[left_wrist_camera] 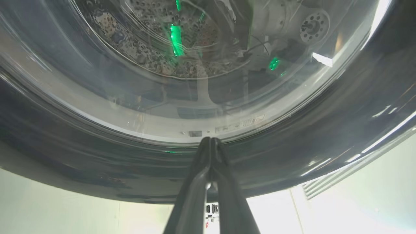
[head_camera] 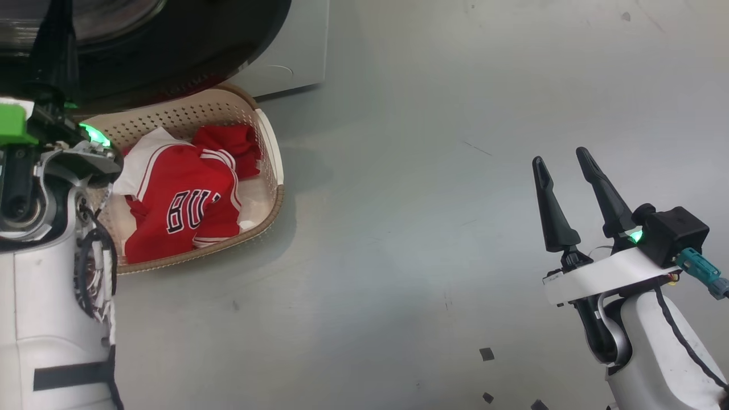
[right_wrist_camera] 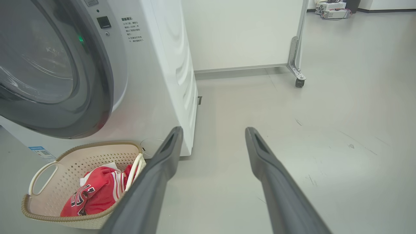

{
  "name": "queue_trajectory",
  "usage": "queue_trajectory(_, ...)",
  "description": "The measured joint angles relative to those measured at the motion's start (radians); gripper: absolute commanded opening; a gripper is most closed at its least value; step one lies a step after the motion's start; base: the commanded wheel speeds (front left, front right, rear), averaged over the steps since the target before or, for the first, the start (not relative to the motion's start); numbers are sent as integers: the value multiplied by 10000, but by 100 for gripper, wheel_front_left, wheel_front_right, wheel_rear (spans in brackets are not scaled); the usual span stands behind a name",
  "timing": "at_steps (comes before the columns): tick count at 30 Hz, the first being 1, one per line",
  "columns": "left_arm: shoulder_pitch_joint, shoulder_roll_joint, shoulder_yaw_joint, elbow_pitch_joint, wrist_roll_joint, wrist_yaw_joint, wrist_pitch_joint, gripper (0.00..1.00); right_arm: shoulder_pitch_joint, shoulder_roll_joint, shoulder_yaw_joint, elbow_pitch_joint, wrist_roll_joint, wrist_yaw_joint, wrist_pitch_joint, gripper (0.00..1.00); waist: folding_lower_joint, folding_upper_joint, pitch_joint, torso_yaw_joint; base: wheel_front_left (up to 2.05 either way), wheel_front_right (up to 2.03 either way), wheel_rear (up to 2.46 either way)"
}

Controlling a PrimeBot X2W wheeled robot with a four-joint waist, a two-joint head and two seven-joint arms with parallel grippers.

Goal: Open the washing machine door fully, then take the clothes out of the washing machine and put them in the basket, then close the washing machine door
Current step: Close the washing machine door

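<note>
The washing machine (right_wrist_camera: pixel 156 65) stands white at the left, and the washing machine door (right_wrist_camera: pixel 97 97) lies close against its front. In the left wrist view my left gripper (left_wrist_camera: pixel 210 139) is shut and empty. Its tips rest on the door's glossy black rim (left_wrist_camera: pixel 97 169), just below the glass bowl (left_wrist_camera: pixel 195 81). The basket (head_camera: pixel 272 154) sits on the floor under the door, holding the clothes (head_camera: pixel 182 199), red jerseys with white trim. My right gripper (head_camera: pixel 561 156) hangs open and empty over bare floor, far to the right of the basket (right_wrist_camera: pixel 81 149) and the clothes (right_wrist_camera: pixel 97 191).
Grey floor stretches to the right of the machine. A white partition on casters (right_wrist_camera: pixel 297 78) stands behind it, with equipment (right_wrist_camera: pixel 331 5) far back. Small dark tape marks (head_camera: pixel 487 353) lie on the floor near my right arm.
</note>
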State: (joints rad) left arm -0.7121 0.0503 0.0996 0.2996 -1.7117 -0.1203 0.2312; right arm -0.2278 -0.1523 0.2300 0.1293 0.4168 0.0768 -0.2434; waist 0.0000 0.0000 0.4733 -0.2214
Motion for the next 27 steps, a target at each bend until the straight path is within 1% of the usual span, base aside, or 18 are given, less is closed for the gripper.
queue_trajectory(1,151,-23,109,-163,-4,0,-119,12,2,-25,-19,15,-15,-2,0,100,0,0,-31,61,0,0,0)
queue_trajectory(2,310,-35,207,-318,-13,0,-196,23,3,-59,-33,38,-35,-2,0,100,0,0,-66,122,0,0,0)
queue_trajectory(3,479,-44,274,-474,-15,0,-286,46,5,-86,-46,59,-46,-2,0,100,0,0,-106,184,0,0,0)
queue_trajectory(4,638,-56,314,-621,-15,0,-364,74,7,-102,-58,79,-46,-2,0,100,0,0,-149,244,0,0,0)
queue_trajectory(5,795,-79,357,-765,-15,0,-424,89,9,-111,-81,88,-46,-4,0,100,0,0,-194,306,0,0,0)
queue_trajectory(6,945,-115,395,-895,-13,0,-539,100,11,-128,-105,107,-46,-6,-2,100,0,0,-243,370,0,0,0)
queue_trajectory(12,2023,-173,443,-1513,265,0,-1106,100,59,-211,-144,240,-75,-27,-10,100,0,0,-628,700,0,0,0)
queue_trajectory(14,2376,-174,422,-1647,748,0,-1369,100,118,-242,-163,265,-94,-79,-10,100,0,0,-771,807,0,0,0)
queue_trajectory(16,2713,-176,412,-1845,802,0,-1586,100,156,-276,-176,316,-138,-82,-10,100,0,0,-918,911,0,0,0)
queue_trajectory(18,3024,-176,362,-2044,1271,0,-1925,100,205,-297,-190,343,-148,-90,-12,100,0,0,-1073,1013,0,0,0)
queue_trajectory(20,3312,-176,299,-2186,1488,0,-2215,100,304,-307,-213,378,-148,-104,-10,100,0,0,-1233,1111,0,0,0)
queue_trajectory(22,3654,-174,59,-2290,2222,0,-2475,100,404,-322,-236,391,-150,-176,-12,100,0,0,-1394,1211,0,0,0)
queue_trajectory(26,4260,-173,-573,-2571,3611,0,-2961,100,612,-380,-288,412,-151,-198,-10,100,0,0,-1704,1419,0,0,0)
queue_trajectory(27,4391,-167,-698,-2625,3985,0,-3110,100,661,-385,-295,424,-159,-267,-12,100,0,0,-1781,1470,0,0,0)
